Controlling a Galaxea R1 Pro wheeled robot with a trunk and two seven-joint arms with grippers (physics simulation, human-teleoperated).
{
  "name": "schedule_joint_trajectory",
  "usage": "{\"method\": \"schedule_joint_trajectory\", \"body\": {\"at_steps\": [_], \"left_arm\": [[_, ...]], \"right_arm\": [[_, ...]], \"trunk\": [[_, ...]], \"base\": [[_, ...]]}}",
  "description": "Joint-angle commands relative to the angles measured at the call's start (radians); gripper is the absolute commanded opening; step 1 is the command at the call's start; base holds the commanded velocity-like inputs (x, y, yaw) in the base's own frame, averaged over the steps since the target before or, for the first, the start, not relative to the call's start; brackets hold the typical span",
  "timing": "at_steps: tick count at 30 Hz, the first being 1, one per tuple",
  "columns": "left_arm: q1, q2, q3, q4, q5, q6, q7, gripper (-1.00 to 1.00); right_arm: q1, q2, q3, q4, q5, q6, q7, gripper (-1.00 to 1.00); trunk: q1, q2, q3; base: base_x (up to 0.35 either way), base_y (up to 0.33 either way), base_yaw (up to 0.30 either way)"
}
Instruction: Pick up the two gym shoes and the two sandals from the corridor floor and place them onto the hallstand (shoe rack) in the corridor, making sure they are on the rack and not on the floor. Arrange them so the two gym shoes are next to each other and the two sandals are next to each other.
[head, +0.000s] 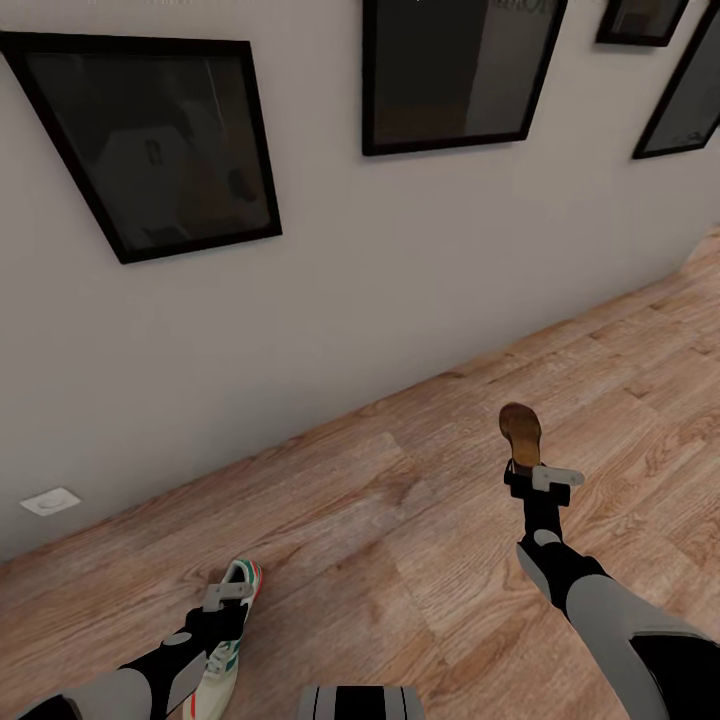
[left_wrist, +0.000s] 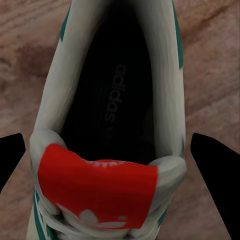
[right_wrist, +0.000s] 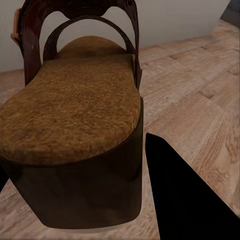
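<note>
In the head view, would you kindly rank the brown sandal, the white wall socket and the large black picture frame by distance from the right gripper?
1. Brown sandal, at the right gripper.
2. Large black picture frame, upper left wall.
3. White wall socket, far left; close to the frame's distance, so ranks 2–3 are uncertain.

Head cam looks down over floor (head: 400, 520) and wall (head: 350, 280). Left wrist cam sits close above gym shoe (left_wrist: 112, 125), right wrist cam close behind sandal (right_wrist: 75, 115); head view shares both.

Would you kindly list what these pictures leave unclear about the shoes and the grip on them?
- Gym shoe, head view: part of its opening is hidden under the left gripper; the toe is cut off by the bottom edge.
- Sandal, head view: heel hidden behind the right gripper.
- Left wrist view: jaws flank the shoe; contact unclear.
- Right wrist view: one finger beside the sandal; the other is barely visible.
</note>
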Motion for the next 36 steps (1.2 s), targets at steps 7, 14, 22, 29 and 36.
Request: {"method": "schedule_joint_trajectory", "body": {"at_steps": [7,14,22,29,36], "left_arm": [[0.0,0.0,-0.001,0.0,0.0,0.001,0.001,-1.0],[0.0,0.0,0.001,0.0,0.0,0.001,0.0,-1.0],[0.0,0.0,-0.001,0.0,0.0,0.002,0.0,-1.0],[0.0,-0.001,0.0,-0.021,0.0,0.001,-0.001,-1.0],[0.0,-0.001,0.003,-0.126,-0.002,0.0,-0.001,-1.0]], "right_arm": [[0.0,0.001,0.0,0.044,-0.003,0.0,0.0,-1.0],[0.001,0.001,-0.003,0.208,-0.006,-0.002,0.0,-1.0],[0.025,0.003,-0.002,0.26,-0.008,-0.005,-0.003,-1.0],[0.028,0.002,-0.002,0.264,-0.008,-0.004,-0.003,-1.0],[0.029,0.002,-0.002,0.264,-0.008,-0.005,-0.003,-1.0]], "trunk": [[0.0,0.0,0.004],[0.0,0.0,0.007],[0.0,0.0,0.018],[0.0,0.0,0.027],[0.0,0.0,0.037]], "base": [[0.0,0.0,0.046],[0.0,0.0,0.132],[0.0,0.0,0.184],[0.0,0.0,0.188],[0.0,0.0,0.141]]}}
